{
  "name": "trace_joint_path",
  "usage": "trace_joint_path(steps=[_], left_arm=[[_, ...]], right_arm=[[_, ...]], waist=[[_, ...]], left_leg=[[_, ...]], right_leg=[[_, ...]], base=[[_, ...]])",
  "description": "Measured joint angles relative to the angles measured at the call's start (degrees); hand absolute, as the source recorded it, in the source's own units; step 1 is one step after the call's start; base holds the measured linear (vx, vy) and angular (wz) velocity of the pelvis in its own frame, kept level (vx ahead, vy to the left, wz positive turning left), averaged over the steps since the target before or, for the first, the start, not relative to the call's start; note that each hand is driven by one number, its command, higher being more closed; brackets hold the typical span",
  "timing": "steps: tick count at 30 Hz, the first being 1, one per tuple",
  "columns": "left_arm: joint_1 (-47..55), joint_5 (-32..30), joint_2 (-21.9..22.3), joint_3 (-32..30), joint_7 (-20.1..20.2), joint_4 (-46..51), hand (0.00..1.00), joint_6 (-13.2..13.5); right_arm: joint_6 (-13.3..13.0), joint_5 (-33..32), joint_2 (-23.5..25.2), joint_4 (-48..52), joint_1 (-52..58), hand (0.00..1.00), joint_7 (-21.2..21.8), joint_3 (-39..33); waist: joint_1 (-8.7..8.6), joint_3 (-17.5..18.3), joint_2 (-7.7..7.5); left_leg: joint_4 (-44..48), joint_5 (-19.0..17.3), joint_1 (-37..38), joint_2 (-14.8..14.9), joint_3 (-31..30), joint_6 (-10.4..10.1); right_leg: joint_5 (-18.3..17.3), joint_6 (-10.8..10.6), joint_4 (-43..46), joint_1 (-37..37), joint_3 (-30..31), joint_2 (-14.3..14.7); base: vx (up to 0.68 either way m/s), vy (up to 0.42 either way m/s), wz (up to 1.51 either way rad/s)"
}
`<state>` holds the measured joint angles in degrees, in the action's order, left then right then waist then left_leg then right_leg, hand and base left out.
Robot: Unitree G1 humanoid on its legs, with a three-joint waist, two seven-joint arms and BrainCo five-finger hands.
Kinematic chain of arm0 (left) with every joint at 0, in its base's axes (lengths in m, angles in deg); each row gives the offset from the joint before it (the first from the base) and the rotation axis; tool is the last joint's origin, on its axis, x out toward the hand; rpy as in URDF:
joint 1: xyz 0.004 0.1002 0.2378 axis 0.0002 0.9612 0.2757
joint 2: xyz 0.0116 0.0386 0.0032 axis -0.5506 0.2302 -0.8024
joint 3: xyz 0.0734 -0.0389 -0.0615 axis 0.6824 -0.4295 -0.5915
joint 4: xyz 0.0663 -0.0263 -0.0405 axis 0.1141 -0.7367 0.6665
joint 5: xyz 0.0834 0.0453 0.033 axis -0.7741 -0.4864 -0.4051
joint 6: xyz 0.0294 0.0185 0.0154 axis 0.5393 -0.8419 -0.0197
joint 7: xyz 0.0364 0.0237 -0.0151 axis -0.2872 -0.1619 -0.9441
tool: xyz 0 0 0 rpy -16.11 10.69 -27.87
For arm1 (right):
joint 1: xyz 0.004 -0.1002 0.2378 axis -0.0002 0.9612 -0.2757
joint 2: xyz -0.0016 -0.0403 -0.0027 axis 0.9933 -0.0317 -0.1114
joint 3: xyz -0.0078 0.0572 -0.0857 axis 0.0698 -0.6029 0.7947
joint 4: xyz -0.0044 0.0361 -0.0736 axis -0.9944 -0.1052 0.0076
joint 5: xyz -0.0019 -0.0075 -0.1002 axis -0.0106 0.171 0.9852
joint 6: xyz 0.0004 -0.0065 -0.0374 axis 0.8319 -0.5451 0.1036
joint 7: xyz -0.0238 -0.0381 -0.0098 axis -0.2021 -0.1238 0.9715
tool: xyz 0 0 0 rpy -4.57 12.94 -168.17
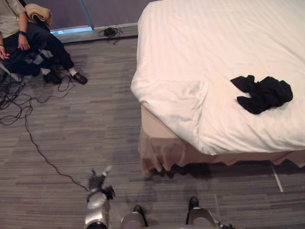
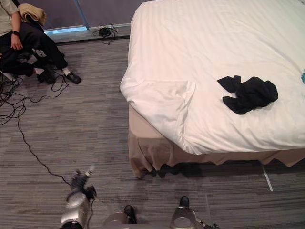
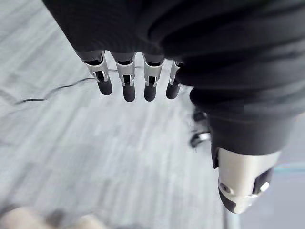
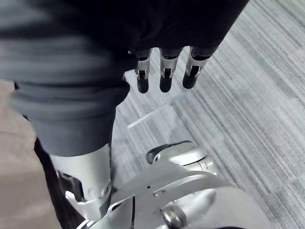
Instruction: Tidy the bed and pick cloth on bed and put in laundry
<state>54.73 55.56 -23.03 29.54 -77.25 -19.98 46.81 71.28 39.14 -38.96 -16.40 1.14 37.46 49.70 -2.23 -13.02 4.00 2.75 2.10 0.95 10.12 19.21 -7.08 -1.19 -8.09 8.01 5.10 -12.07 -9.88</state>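
Observation:
A crumpled black cloth [image 1: 262, 93] lies on the white bed [image 1: 224, 43], toward its right side and near the front edge. At the bed's near left corner the white sheet [image 1: 177, 101] is folded back onto the top of the bed. My left hand [image 1: 99, 182] hangs low over the carpet, well left of the bed and far from the cloth. In the left wrist view its fingers [image 3: 126, 82] are straight and hold nothing. My right hand [image 4: 164, 76] also hangs over the carpet, fingers straight and empty.
A person [image 1: 28, 43] sits at the far left with a beige bundle behind them. Black cables [image 1: 19, 100] trail across the grey carpet from there. A beige bed skirt [image 1: 162, 152] drapes below the mattress. A small teal item [image 2: 303, 76] peeks in at the bed's right edge.

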Motion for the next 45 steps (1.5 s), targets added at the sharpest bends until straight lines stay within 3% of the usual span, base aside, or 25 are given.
trace_joint_path(steps=[3,6,10,15,19,20,24,27,30,34,37,38,39,41,43,45], left_arm=[[-3.4,-1.4,-2.8,1.5,-2.5,10.0,0.0,1.3],[-8.5,-5.6,-6.8,4.5,-4.7,13.2,0.0,1.7],[-24.0,-14.4,-12.0,12.8,-8.0,12.4,0.0,1.1],[-44.9,-23.8,-16.8,22.5,-8.3,-3.8,0.0,-2.6],[-58.0,-29.3,-18.4,28.3,-6.6,-16.0,0.0,-5.3],[-60.6,-31.0,-18.4,30.0,-6.0,-18.9,1.0,-5.8],[-66.6,-38.5,-18.1,34.7,-3.2,-27.0,1.0,-6.9],[-66.8,-44.4,-18.6,36.3,-2.3,-27.7,1.0,-6.7],[-66.1,-49.2,-21.1,39.3,2.7,-27.7,1.0,-5.3],[-58.1,-51.0,-23.6,40.2,5.4,-24.9,1.0,-3.4],[-46.4,-50.8,-24.6,35.4,5.7,-19.5,1.0,-1.9],[-43.9,-50.5,-24.5,34.2,5.8,-18.8,0.0,-1.9],[-37.4,-48.6,-24.1,29.7,5.9,-17.6,0.0,-1.9],[-30.0,-45.4,-22.6,22.9,5.5,-16.3,0.0,-2.6],[-20.9,-41.3,-19.1,15.9,4.2,-13.3,0.0,-3.2],[-11.4,-35.7,-13.2,10.5,2.6,-10.8,0.0,-3.4]], right_arm=[[-0.3,-0.1,0.5,1.8,1.9,0.0,0.0,0.0],[-0.7,-1.1,0.5,2.3,2.0,0.0,0.0,0.3],[-1.2,-2.4,0.6,3.6,1.3,0.0,0.0,2.2],[-2.3,-5.7,0.5,4.5,-2.0,0.0,-1.1,2.4],[-3.5,-8.5,0.8,4.6,-3.9,0.0,-1.4,4.6],[-3.9,-9.3,1.1,4.9,-4.0,0.0,-1.5,4.6],[-4.9,-12.4,1.8,6.7,-4.2,0.0,-2.2,6.4],[-5.2,-13.0,1.7,8.1,-4.2,0.0,-2.2,6.7],[-5.5,-14.9,1.0,14.1,-4.0,0.0,-2.1,8.3],[-5.5,-15.7,-1.5,28.2,-3.2,0.0,-2.2,11.0],[-6.3,-14.9,-6.1,38.8,-3.3,0.0,-2.7,9.4],[-6.5,-14.5,-6.7,40.2,-3.3,0.0,-2.9,8.7],[-7.3,-13.8,-8.3,43.3,-3.4,1.0,-4.0,7.3],[-7.8,-11.9,-9.7,46.1,-3.6,1.0,-4.9,6.5],[-7.8,-9.3,-10.8,49.0,-3.9,1.0,-5.0,6.0],[-7.6,-4.8,-12.3,51.0,-6.2,1.0,-4.9,6.3]], waist=[[0.01,0.0,-0.17],[-0.12,-0.2,-0.41],[-1.53,-2.1,-2.54],[-4.25,-7.5,-3.39],[-6.6,-11.6,-3.43],[-6.57,-11.9,-3.5],[-6.6,-13.7,-3.96],[-6.14,-13.9,-4.4],[-5.98,-13.9,-4.41],[-6.25,-13.7,-4.28],[-6.2,-11.8,-4.05],[-6.17,-11.0,-3.99],[-6.03,-9.1,-3.87],[-5.41,-8.3,-3.84],[-3.56,-6.2,-3.8],[-1.86,-5.1,-3.71]], left_leg=[[-1.7,0.0,0.8,-0.1,2.6,0.0],[-3.1,-0.2,0.4,-0.1,5.8,0.2],[-3.3,-0.3,-3.8,-0.4,10.1,0.3],[-3.3,0.3,-6.5,-1.3,13.3,1.0],[-3.0,0.3,-8.3,-1.2,15.0,1.0],[-2.9,0.3,-9.0,-1.1,15.9,1.0],[-2.0,-0.4,-10.4,-0.2,17.9,0.6],[-0.6,-1.4,-10.2,1.0,18.8,0.4],[0.2,-2.2,-8.2,1.5,19.3,0.1],[-0.1,-2.5,-4.7,1.6,19.1,0.0],[-0.4,-2.4,-3.2,1.3,16.6,0.0],[-0.4,-2.4,-3.2,1.3,16.0,-0.1],[-0.5,-2.3,-2.9,1.3,14.7,-0.1],[-0.7,-2.3,-1.8,1.3,13.6,-0.1],[-0.8,-2.3,-2.0,1.0,13.0,-0.1],[-0.8,-2.3,-1.4,0.8,11.6,0.0]], right_leg=[[0.3,-0.3,-0.2,0.8,1.0,0.2],[0.8,-0.9,-0.2,3.4,3.3,0.8],[4.6,-1.2,-2.3,8.9,7.6,1.4],[9.2,-0.8,-4.7,13.6,12.0,1.7],[10.4,-0.1,-5.2,15.6,13.8,2.2],[10.5,0.0,-5.2,16.7,14.6,2.4],[11.0,0.5,-5.2,18.8,15.9,3.0],[11.0,0.5,-5.2,18.6,16.8,3.5],[11.0,0.5,-5.9,16.0,17.0,3.7],[10.9,0.4,-7.2,12.0,16.6,3.7],[10.9,0.4,-8.5,8.7,14.5,3.7],[10.9,0.4,-8.6,8.5,14.1,3.8],[10.9,0.4,-9.5,7.1,13.1,3.8],[10.9,0.5,-9.8,5.3,12.1,3.7],[10.9,0.5,-10.2,5.0,11.8,3.4],[10.9,0.5,-10.5,3.9,10.6,3.1]], base=[[-0.06,0.037,-0.11],[-0.07,0.03,-0.41],[-0.08,0.012,-0.45],[-0.02,0.008,-0.38],[0.03,-0.011,-0.25],[0.05,-0.011,-0.24],[0.05,-0.008,-0.18],[0.04,-0.012,-0.15],[0.02,-0.004,-0.08],[0.01,0.013,0.0],[0.02,0.015,0.27],[0.03,-0.006,0.28],[0.03,-0.009,0.3],[0.01,0.003,0.26],[-0.01,0.009,0.15],[-0.01,0.006,0.23]])
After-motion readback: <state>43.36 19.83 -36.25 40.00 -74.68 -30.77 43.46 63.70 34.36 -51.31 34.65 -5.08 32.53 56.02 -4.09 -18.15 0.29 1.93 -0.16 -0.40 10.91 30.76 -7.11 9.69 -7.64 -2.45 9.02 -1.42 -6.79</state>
